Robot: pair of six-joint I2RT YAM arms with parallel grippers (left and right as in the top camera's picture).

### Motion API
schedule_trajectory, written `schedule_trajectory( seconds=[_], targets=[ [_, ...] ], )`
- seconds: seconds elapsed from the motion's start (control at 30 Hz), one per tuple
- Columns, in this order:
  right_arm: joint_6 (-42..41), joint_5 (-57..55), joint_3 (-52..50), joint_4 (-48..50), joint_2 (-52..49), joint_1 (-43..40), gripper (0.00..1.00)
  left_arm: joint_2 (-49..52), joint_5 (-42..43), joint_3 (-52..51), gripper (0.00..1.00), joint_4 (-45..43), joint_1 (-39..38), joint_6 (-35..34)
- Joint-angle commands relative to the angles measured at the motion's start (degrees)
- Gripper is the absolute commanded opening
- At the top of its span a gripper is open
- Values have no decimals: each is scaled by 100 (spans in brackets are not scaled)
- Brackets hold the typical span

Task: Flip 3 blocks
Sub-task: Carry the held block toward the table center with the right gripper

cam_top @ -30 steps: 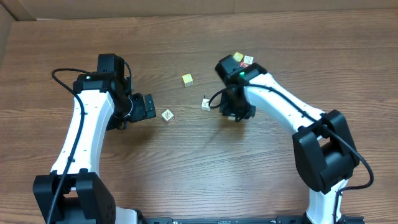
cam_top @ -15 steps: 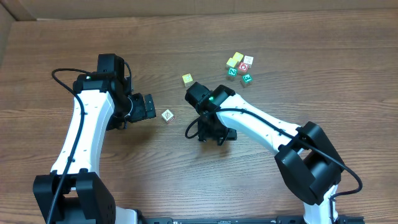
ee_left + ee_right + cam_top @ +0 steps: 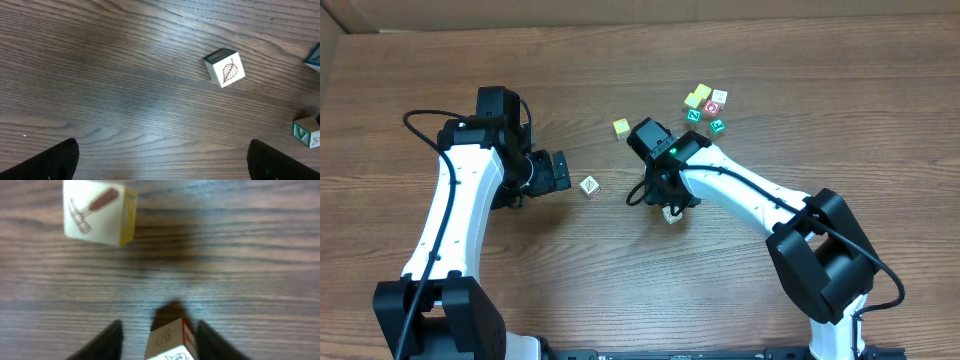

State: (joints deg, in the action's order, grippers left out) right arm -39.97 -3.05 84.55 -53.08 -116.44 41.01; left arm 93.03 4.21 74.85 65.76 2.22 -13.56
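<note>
Surface [image 3: 620,290]: brown wood grain; we see every block lying on it.
Left claw [image 3: 560,172] [image 3: 163,145]: released. Its fingers are spread wide at the two lower corners of the left wrist view, with only bare wood between them.
Leaf block [image 3: 589,186] [image 3: 226,69]: lies just to the right of the left claw, apart from it. A cream face with a thin brown leaf drawing is turned toward the left wrist camera.
Right claw [image 3: 668,203] [image 3: 160,326]: low over the middle of the surface, its fingers part-way apart on either side of the pale block.
Pale block [image 3: 671,213] [image 3: 167,341]: sits between the right claw's fingers, cream with a red-edged side. We see a gap beside it on the picture's left and the other finger close against it. The claw is not yet grasping it.
Hammer block [image 3: 621,127] [image 3: 97,212]: beyond the right claw and apart from it. It is yellow on one side, with a cream face bearing a hammer drawing.
Green-V block [image 3: 306,131]: cut off by the right edge of the left wrist view. We cannot tell which overhead block it is.
Letter cubes [image 3: 706,108]: a yellow, red and green cluster to the right of the hammer block, apart from both claws.
</note>
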Motion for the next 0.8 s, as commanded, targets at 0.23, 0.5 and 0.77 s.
schedule_trajectory(
  seconds=[0.23, 0.5, 0.77],
  targets=[
    [-55, 153, -317, -223, 7, 44, 18, 42, -35, 122, 100, -2, -33, 26],
    [-50, 573, -306, -857, 7, 37, 21, 39, -35, 122, 100, -2, -33, 26],
    [540, 553, -11, -820, 7, 9, 38, 42, -35, 122, 100, -2, -33, 26]
  ],
)
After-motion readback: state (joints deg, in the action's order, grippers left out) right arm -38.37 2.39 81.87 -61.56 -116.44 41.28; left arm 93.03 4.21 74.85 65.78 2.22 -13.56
